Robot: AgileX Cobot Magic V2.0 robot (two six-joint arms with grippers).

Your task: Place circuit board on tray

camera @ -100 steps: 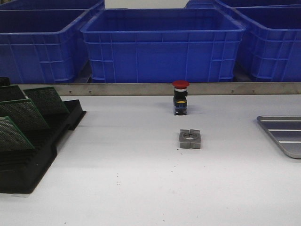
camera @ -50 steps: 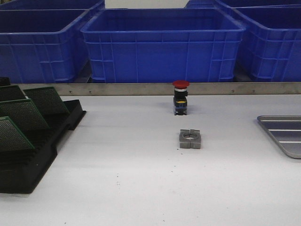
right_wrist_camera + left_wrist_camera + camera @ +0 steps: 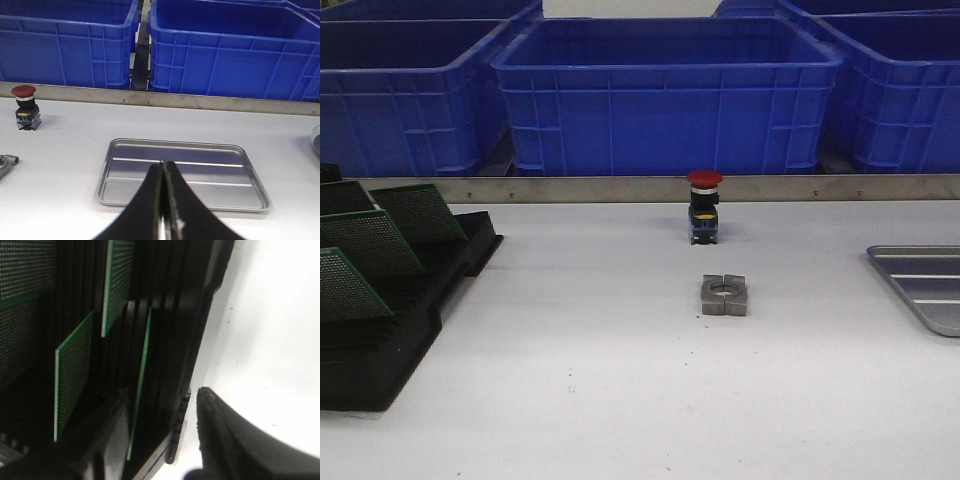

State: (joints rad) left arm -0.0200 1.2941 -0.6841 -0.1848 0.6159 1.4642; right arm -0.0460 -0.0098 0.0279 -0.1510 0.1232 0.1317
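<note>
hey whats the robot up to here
It is at the start of moving a circuit board to the tray, which has nothing on it. The left gripper is open at the black rack, its fingers either side of the edge of a green board standing in a slot, not yet gripped. The right gripper is shut and holds nothing, in front of the tray.
</note>
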